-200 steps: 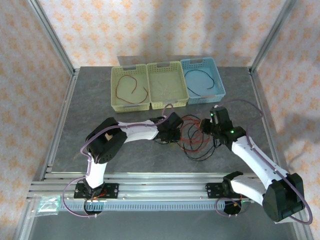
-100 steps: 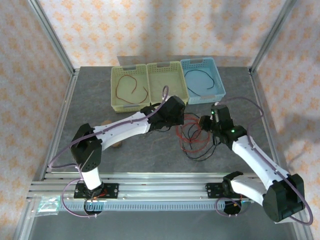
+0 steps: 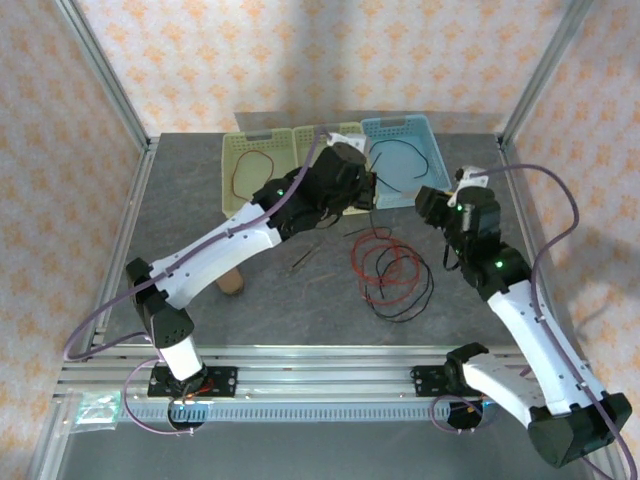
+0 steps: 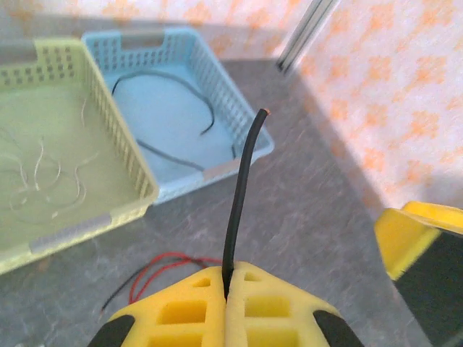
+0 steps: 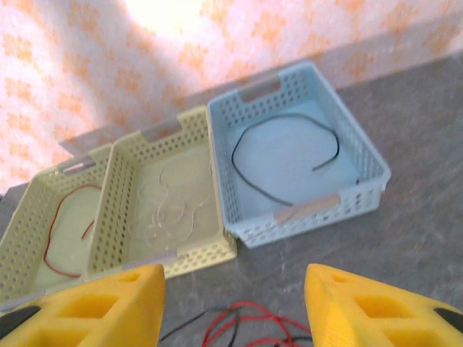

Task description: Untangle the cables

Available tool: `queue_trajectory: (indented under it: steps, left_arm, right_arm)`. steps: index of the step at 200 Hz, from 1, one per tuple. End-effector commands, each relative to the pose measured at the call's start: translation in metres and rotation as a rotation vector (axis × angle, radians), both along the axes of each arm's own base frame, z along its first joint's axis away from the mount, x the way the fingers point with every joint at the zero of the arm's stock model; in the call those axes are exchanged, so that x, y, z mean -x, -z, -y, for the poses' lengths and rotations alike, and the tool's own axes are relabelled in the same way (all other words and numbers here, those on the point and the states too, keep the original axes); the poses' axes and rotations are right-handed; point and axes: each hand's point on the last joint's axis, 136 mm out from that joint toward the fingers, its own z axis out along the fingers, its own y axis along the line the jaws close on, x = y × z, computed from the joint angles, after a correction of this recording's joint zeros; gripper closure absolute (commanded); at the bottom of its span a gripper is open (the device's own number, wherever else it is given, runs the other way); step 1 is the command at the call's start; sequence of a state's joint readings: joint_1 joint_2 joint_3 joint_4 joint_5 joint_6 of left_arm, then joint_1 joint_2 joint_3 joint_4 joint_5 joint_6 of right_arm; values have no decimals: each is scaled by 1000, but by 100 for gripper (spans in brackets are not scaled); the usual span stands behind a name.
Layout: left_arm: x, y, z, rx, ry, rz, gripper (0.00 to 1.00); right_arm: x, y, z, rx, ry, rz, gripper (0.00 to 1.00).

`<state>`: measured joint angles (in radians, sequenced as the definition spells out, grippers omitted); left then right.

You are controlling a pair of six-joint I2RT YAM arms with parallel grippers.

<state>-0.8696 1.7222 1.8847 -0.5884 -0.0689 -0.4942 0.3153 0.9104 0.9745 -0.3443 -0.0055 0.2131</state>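
The left gripper [image 4: 226,278] pinches a black cable [image 4: 239,202] just in front of the blue basket [image 5: 311,217]. The right gripper [image 5: 235,303] has its fingers spread apart. Red and black cables [image 3: 388,270] lie tangled near that basket.

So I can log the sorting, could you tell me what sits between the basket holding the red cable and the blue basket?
Another yellow-green basket holding thin whitish cables, clearest in the right wrist view.
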Motion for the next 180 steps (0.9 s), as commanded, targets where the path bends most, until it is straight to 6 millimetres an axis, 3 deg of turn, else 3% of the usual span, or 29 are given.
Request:
queue_trajectory:
  steps: [1, 33, 63, 86, 110, 124, 150, 180]
  left_arm:
    - [-2, -21, -17, -27, -21, 27, 100]
    - [-15, -27, -28, 41, -48, 4, 100]
    - [-22, -31, -41, 90, -65, -5, 100]
    - [-25, -35, -49, 107, -72, -2, 100]
    - [-26, -35, -48, 124, -62, -15, 100]
    - [-26, -37, -46, 136, -55, -16, 100]
    - [-26, -36, -44, 148, -47, -20, 100]
    - [-24, -37, -44, 157, -44, -16, 100]
  right_arm:
    - [-1, 1, -4, 85, -73, -14, 43]
    - [3, -1, -32, 67, -247, 63, 22]
    - [9, 0, -53, 107, -393, 151, 21]
    - [18, -10, -78, 146, -567, 248, 11]
    - [29, -22, -108, 147, -766, 320, 14]
    - [25, -15, -120, 156, -823, 294, 15]
    - [14, 1, -140, 191, -860, 246, 20]
    - [4, 2, -153, 164, -861, 264, 30]
